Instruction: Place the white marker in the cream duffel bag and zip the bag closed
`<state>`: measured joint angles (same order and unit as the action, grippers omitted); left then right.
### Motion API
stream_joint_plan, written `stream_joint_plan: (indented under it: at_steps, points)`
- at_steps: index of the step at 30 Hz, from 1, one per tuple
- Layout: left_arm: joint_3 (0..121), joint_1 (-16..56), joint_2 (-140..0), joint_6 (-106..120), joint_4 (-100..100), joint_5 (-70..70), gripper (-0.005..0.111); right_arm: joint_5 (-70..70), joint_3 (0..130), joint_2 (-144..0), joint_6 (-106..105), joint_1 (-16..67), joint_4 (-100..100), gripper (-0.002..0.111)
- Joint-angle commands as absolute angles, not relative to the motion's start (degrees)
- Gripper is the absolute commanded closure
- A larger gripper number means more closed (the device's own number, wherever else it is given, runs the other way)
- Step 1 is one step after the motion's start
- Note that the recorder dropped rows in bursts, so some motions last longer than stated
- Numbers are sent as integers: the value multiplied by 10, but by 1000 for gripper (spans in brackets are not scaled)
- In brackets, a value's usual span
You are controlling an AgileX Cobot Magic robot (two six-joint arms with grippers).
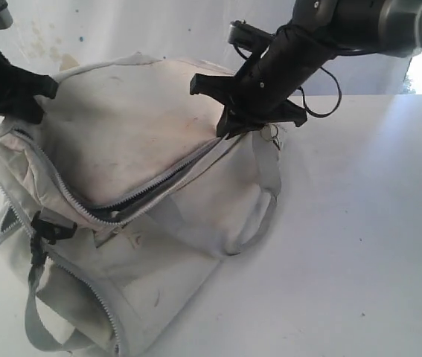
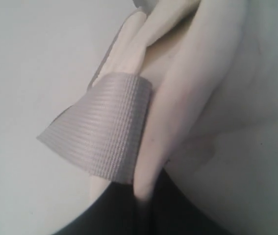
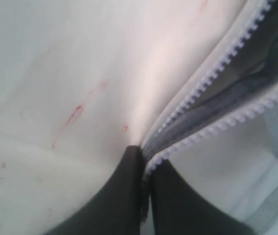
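Observation:
The cream duffel bag lies on its side on the white table. Its long grey zipper gapes, and a little dark lining shows near its lower end. My left gripper is at the bag's far left end. The left wrist view shows the left gripper shut on a fold of cream fabric beside a grey strap loop. At the zipper's upper right end my right gripper is shut. In its wrist view the right gripper pinches where the two tooth rows meet. The white marker is out of view.
A black clip sits on the bag's near left side. One grey carry strap loops off the right end and another hangs at the lower left. Bare table spreads to the right of the bag.

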<state>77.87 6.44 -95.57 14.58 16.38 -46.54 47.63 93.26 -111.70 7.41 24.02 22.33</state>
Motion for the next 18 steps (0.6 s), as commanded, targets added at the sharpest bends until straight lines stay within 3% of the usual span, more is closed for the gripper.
stream_joint_plan:
  at_steps: [1, 18]
  points:
    - [864, 59, -996, 164, 132, -451, 107, 421, 851, -1061, 119, 246, 181, 108]
    - [1093, 59, -1154, 255, 269, -555, 107, 168, 633, -961, 282, 417, 180, 108]
